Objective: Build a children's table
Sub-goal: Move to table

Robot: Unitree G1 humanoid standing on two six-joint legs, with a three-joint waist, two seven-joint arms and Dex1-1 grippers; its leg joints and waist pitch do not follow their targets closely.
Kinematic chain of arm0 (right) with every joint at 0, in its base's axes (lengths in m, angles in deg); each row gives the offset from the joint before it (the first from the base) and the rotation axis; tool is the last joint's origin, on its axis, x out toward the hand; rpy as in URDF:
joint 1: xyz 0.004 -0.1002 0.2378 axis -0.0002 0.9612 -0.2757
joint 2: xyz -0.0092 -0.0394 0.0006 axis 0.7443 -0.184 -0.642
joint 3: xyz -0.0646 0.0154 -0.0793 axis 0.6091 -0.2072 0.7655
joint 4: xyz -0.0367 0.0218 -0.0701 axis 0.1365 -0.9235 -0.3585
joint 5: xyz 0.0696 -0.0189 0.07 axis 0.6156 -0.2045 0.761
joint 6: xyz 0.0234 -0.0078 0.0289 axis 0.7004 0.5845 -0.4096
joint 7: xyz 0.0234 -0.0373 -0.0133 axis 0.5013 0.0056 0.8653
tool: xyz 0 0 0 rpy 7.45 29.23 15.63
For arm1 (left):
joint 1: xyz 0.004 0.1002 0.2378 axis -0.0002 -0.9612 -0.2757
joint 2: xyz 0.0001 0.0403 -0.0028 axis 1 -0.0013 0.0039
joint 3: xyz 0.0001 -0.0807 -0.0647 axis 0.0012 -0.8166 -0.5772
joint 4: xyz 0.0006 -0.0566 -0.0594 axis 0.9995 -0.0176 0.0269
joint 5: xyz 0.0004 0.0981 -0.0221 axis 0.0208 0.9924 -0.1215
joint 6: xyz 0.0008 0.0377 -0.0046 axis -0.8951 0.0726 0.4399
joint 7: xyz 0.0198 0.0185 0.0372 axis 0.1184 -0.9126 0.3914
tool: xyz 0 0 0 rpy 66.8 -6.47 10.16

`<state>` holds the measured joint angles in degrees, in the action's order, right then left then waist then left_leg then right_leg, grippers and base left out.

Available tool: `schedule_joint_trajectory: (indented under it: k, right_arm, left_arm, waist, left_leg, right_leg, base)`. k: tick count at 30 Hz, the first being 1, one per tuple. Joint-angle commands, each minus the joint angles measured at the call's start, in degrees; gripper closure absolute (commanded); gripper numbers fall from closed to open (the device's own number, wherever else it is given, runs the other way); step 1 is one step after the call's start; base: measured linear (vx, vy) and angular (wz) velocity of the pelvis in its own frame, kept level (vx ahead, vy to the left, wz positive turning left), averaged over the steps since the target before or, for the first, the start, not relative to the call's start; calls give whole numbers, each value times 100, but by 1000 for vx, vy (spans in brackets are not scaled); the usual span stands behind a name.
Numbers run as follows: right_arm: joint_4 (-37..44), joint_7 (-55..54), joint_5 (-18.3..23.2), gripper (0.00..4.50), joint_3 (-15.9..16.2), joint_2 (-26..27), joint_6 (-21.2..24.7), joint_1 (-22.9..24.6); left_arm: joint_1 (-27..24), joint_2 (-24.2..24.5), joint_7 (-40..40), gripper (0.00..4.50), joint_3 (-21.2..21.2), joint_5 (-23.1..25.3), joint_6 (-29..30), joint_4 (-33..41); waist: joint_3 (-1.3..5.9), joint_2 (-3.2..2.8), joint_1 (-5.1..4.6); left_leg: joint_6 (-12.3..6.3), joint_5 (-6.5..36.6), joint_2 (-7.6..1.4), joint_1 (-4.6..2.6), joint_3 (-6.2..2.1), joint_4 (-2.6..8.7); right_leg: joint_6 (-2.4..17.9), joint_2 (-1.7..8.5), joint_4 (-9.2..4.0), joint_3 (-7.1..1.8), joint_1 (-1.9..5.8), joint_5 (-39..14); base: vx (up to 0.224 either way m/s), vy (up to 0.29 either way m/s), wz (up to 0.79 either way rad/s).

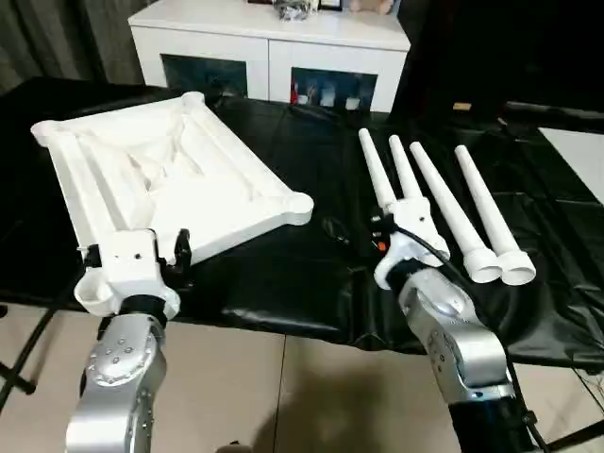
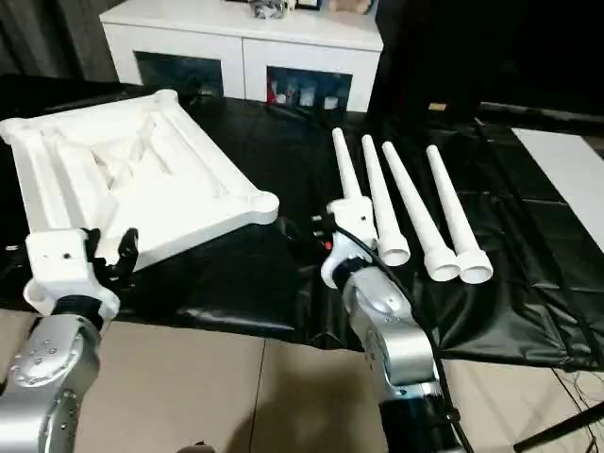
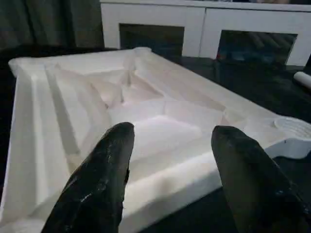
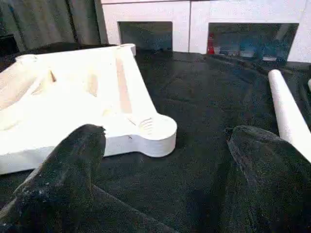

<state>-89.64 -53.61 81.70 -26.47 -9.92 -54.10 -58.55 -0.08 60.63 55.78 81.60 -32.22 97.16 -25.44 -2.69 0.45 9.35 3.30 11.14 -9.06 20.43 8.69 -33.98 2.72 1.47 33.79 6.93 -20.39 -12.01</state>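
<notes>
A black sheet (image 1: 302,160) covers the work surface, with a white cabinet (image 1: 269,42) behind it, its glass doors dark. On the sheet, toward the robot's left, the tabletop (image 1: 170,179) lies underside up, its ribs crossing in an X and a round socket (image 1: 298,204) at the corner nearest the middle. Its near edge sits close to the front edge of the sheet.

To the right, well apart from the tabletop, four legs (image 1: 453,212) lie side by side on the sheet, thin ends pointing away from the robot and flared ends toward it. The two on the right show full length; the near ends of the two on the left are hidden behind the right wrist.

The left gripper (image 3: 170,160) sits at the tabletop's near edge, its two fingers (image 3: 104,179) spread apart with the white rim showing between them; they clasp nothing. Whether a finger touches the rim, I cannot tell.

The right gripper (image 4: 165,165) hovers over bare black sheet between the tabletop's socket corner and the legs, its jaws wide and empty. One leg (image 4: 289,114) lies just beside its outer finger.
</notes>
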Motion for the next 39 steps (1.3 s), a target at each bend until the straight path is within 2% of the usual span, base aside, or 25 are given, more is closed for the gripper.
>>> schedule_joint_trajectory:
  k: [1,5,6,7,8,9,14,15,16,19,21,22,25,26,27,28,30,31,32,33,35,36,37,38,39]
  right_arm:
    - [53,-27,53,0,-154,-59,88,-86]
    - [77,93,88,0,-127,-155,118,-144]
    - [48,115,72,0,-119,-182,110,-174]
    - [45,113,66,0,-125,-193,119,-189]
    - [140,55,101,0,-194,-202,224,-230]
    - [144,53,101,0,-196,-203,229,-230]
    - [88,15,-128,0,-67,-416,470,-301]
    - [1,73,-120,0,-27,-418,436,-298]
    - [-25,88,-181,0,43,-439,429,-292]
    - [63,146,-262,0,206,-481,490,-253]
    - [117,166,-213,0,204,-452,505,-196]
    - [114,150,-216,0,207,-453,517,-187]
    - [81,92,-224,0,220,-446,584,-178]
    - [59,127,-220,0,237,-418,566,-207]
    - [59,127,-220,0,237,-418,566,-207]
    - [45,140,-233,0,252,-414,557,-219]
    - [12,147,-238,0,266,-402,544,-244]
    - [-13,155,-240,0,278,-407,535,-259]
    - [-24,163,-242,0,289,-411,534,-269]
    - [-29,168,-243,0,296,-413,534,-275]
    - [-44,176,-249,0,312,-409,536,-288]
    - [-56,180,-253,0,321,-407,534,-293]
    - [-50,181,-257,0,333,-404,540,-293]
    - [-43,182,-259,0,341,-402,545,-293]
    - [-38,183,-261,0,349,-401,547,-292]
  left_arm:
    - [35,58,-127,125,101,20,124,70]
    - [117,72,-188,88,102,5,86,-12]
    - [147,83,-176,81,94,28,53,-80]
    - [163,89,-170,79,93,36,47,-111]
    - [249,120,-151,61,142,87,91,-129]
    - [252,121,-151,61,146,89,92,-128]
    - [498,172,-258,36,442,260,-118,-135]
    - [497,137,-254,36,452,252,-154,-165]
    - [456,84,-231,36,433,217,-150,-184]
    - [382,5,-174,36,423,213,-206,-267]
    - [371,-10,-168,36,468,243,-278,-364]
    - [366,6,-178,36,491,261,-295,-380]
    - [303,78,-204,36,555,335,-291,-329]
    - [291,90,-205,36,519,347,-267,-302]
    - [291,90,-205,36,519,347,-267,-302]
    - [286,99,-205,36,508,364,-260,-303]
    - [258,106,-227,36,495,368,-276,-296]
    - [225,105,-225,36,509,374,-290,-280]
    - [208,103,-220,36,515,373,-295,-268]
    - [198,101,-217,36,517,370,-299,-260]
    - [170,104,-208,36,532,377,-303,-249]
    - [153,104,-203,36,544,388,-306,-245]
    - [140,104,-210,36,547,391,-309,-238]
    - [132,103,-216,36,547,391,-310,-234]
    - [126,102,-221,36,543,386,-314,-233]
  waist:
    - [246,-94,-37]
    - [280,-97,-35]
    - [285,-130,-51]
    - [299,-108,-51]
    - [332,-162,-55]
    - [322,-143,-64]
    - [316,-153,-73]
    - [309,-67,-105]
    - [308,-189,-92]
    - [305,-166,-146]
    - [295,-113,-149]
    - [299,-137,-139]
    - [262,-152,-150]
    - [213,-133,-180]
    - [194,-144,-182]
    - [138,-151,-200]
    - [78,-134,-274]
    - [32,-118,-299]
    - [66,-148,-343]
    - [66,-159,-378]
    - [135,-130,-425]
    - [171,-67,-371]
    - [178,-45,-336]
    - [229,-27,-264]
    - [254,-43,-253]
  left_leg:
    - [107,2091,-566,-65,-305,566]
    - [8,1536,-569,-52,-251,513]
    - [-14,1423,-563,-36,-241,499]
    - [-40,1312,-557,-20,-238,485]
    - [-120,968,-547,7,-235,442]
    - [-166,913,-543,10,-224,432]
    - [-207,865,-566,4,-222,421]
    - [-215,862,-565,12,-204,425]
    - [-198,921,-557,7,-220,423]
    - [-203,957,-548,22,-212,415]
    - [-253,956,-539,7,-191,408]
    - [-256,938,-545,-1,-191,405]
    - [-113,1741,-558,-108,-196,484]
    - [-59,2414,-524,-211,-186,530]
    - [-64,2661,-508,-270,-178,540]
    - [-79,3026,-472,-405,-153,534]
    - [-94,3485,-419,-621,-137,498]
    - [-95,3746,-479,-677,-169,548]
    - [-70,3886,-533,-649,-218,608]
    - [-66,3985,-551,-655,-226,644]
    - [-75,3694,-490,-579,-203,657]
    - [-189,2841,-358,-379,-97,593]
    - [-270,2388,-292,-296,-49,528]
    - [-501,1343,-219,-133,-14,422]
    - [-527,1192,-231,-173,-7,438]
  right_leg:
    - [141,868,-498,-539,104,-1620]
    - [287,872,-436,-570,127,-1088]
    - [326,855,-426,-568,132,-911]
    - [341,860,-402,-570,156,-789]
    - [381,842,-356,-561,161,-398]
    - [387,840,-356,-567,157,-327]
    - [397,836,-367,-542,172,-590]
    - [394,830,-374,-546,179,-604]
    - [426,849,-367,-541,167,-729]
    - [411,834,-400,-536,184,-774]
    - [395,841,-423,-542,172,-955]
    - [387,832,-420,-542,160,-1021]
    - [267,817,-483,-513,191,-1893]
    - [116,771,-583,-468,204,-2690]
    - [69,746,-625,-436,203,-2999]
    - [-20,724,-734,-389,176,-3530]
    - [-170,646,-899,-220,177,-4032]
    - [-257,618,-914,-140,198,-4097]
    - [-280,633,-827,-144,309,-3919]
    - [-252,632,-780,-164,322,-3815]
    - [-97,726,-741,-291,437,-3554]
    - [-4,834,-802,-418,599,-3586]
    - [-4,861,-834,-459,652,-3740]
    - [54,862,-836,-515,780,-3636]
    - [107,799,-807,-493,758,-3406]
  base:
    - [0,0,0]
    - [0,0,0]
    - [0,0,0]
    - [0,0,0]
    - [0,0,0]
    - [0,0,0]
    - [0,0,0]
    - [0,0,0]
    - [0,0,0]
    - [0,0,0]
    - [0,0,0]
    - [0,0,0]
    - [0,0,0]
    - [0,0,0]
    - [0,0,0]
    - [0,0,0]
    - [0,0,0]
    - [0,0,0]
    - [0,0,0]
    - [0,0,0]
    - [65,6,-13]
    - [70,5,-12]
    - [76,8,-9]
    - [91,15,-4]
    - [91,15,-4]
